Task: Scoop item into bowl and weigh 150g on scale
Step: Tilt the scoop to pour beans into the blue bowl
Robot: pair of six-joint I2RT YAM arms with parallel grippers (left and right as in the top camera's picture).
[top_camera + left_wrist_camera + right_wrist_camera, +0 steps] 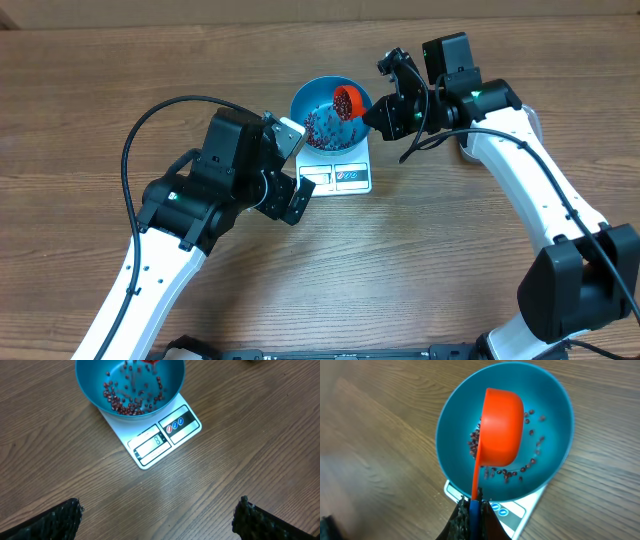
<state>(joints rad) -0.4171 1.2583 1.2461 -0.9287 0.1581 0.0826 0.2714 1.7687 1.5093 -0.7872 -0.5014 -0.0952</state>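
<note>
While the right gripper [474, 510] holds a scoop [502, 425], the beans [474, 444] lie below.

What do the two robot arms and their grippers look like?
Both arms have white tubular links with black joint housings. The left arm carries a looping black cable; the right arm shows a small green light. The left gripper has black, bumpy-textured fingers; the right gripper is dark too.
</note>
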